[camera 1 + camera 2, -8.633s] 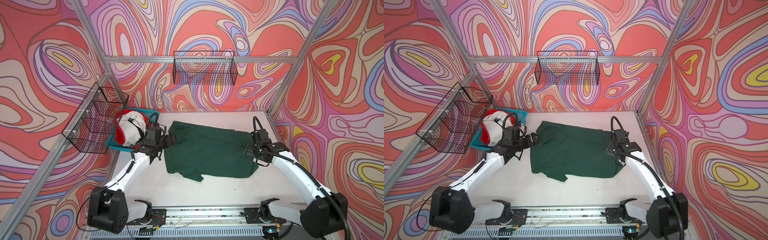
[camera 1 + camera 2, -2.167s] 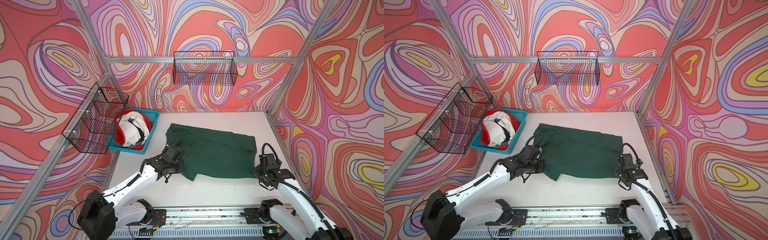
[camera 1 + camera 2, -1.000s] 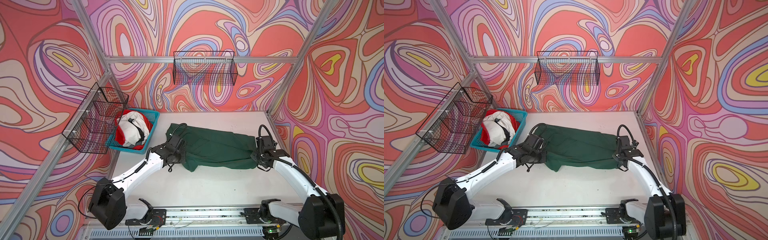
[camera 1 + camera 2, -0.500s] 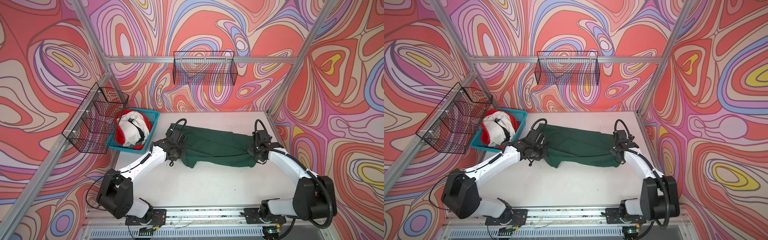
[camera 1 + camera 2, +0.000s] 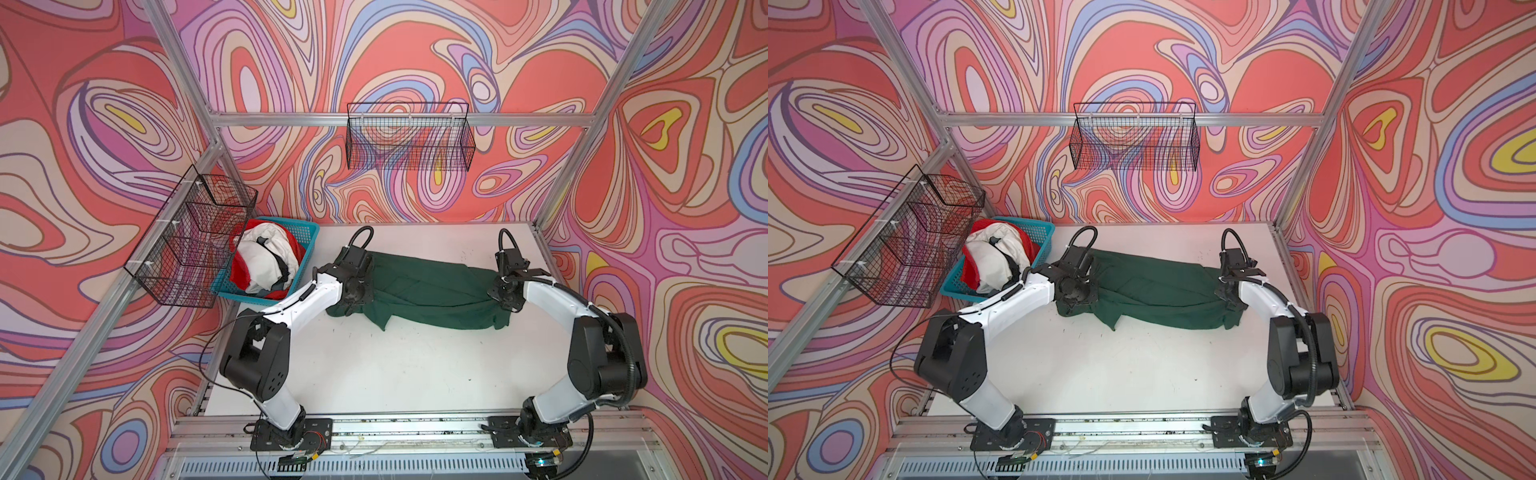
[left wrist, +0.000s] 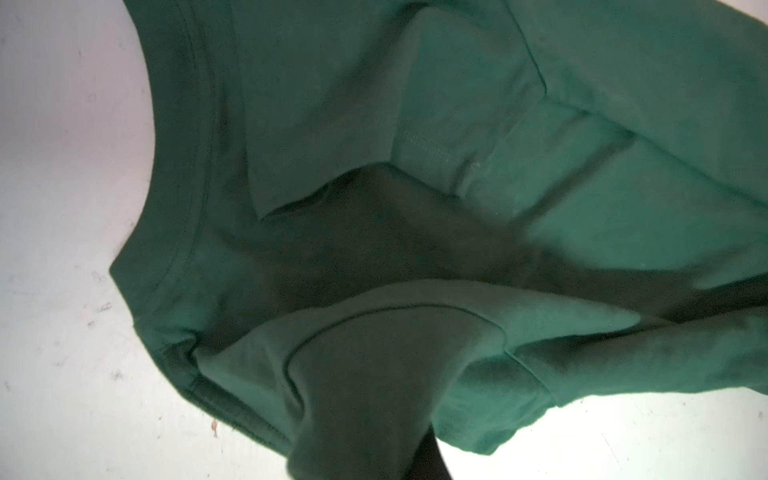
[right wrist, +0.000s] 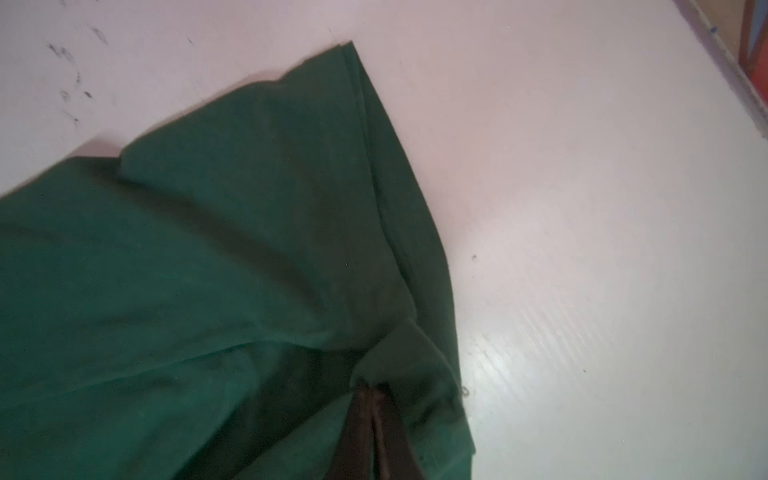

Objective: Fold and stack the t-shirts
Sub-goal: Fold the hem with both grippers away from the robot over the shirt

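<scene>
Green shirt: the dark green t-shirt lies on the white table just beside the teal basket. It stretches away from the basket as a long, rumpled, partly doubled band.
Left gripper: the left gripper is at the shirt's end nearest the basket, jaws clamped on a bunch of cloth that drapes over them.
Right gripper: the right gripper is at the end farthest from the basket, jaws pinched tight on a gathered hem corner.
Other garments: white and red shirts are heaped unfolded inside the basket.
Handling: it is likely light, limp and not fragile. It sags between grips, and its layers can slide apart.
Where to hold: take stitched hems and shoulder seams, catching both layers together at two well-separated points.
</scene>
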Tool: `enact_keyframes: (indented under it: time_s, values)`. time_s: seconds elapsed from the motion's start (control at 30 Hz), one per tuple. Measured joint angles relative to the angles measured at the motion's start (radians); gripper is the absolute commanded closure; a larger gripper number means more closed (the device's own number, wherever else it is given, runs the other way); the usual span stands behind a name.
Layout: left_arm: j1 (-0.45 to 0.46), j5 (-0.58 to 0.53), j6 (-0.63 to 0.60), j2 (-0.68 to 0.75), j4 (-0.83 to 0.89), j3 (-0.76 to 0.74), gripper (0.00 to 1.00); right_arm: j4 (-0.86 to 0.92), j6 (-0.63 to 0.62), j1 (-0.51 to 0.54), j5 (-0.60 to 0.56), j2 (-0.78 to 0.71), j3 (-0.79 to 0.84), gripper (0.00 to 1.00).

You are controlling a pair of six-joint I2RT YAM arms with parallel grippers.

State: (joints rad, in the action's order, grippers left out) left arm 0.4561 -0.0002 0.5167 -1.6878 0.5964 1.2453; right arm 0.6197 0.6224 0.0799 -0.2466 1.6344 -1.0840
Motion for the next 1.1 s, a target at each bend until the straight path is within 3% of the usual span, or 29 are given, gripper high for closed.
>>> enact_keyframes:
  time_s: [0.07,0.1,0.13,0.2,0.23,0.3,0.33,0.67,0.87,1.1]
  values:
    - [-0.003,-0.002,-0.002,-0.039,-0.002,0.037,1.00,-0.005,-0.014,0.000,0.000,0.032,-0.021,1.00]
    - [-0.005,-0.002,-0.006,-0.063,-0.001,0.060,0.89,-0.005,-0.021,0.000,0.000,0.047,-0.029,0.88]
    - [-0.005,-0.002,-0.010,-0.092,0.000,0.090,0.65,-0.004,-0.030,0.000,0.002,0.060,-0.034,0.65]
    - [-0.007,-0.008,-0.020,-0.143,0.000,0.143,0.41,0.000,-0.037,0.000,0.003,0.071,-0.041,0.43]
    - [-0.008,-0.013,-0.024,-0.163,-0.002,0.164,0.31,0.003,-0.041,0.000,0.004,0.072,-0.043,0.37]
    - [-0.011,-0.029,-0.034,-0.174,-0.006,0.176,0.06,0.006,-0.052,0.000,0.006,0.061,-0.043,0.36]
    - [-0.011,-0.040,-0.038,-0.171,-0.005,0.176,0.00,0.011,-0.056,0.000,0.009,0.050,-0.043,0.36]
    - [-0.012,-0.177,-0.080,0.015,-0.018,0.107,0.00,0.016,-0.038,0.000,0.115,-0.232,0.136,0.48]
    - [-0.012,-0.175,-0.076,0.158,-0.043,-0.098,0.00,0.011,-0.004,0.000,0.205,-0.264,0.310,0.52]
    - [-0.039,-0.142,-0.066,0.180,-0.062,-0.221,0.00,-0.038,0.027,0.000,0.224,-0.260,0.356,0.58]
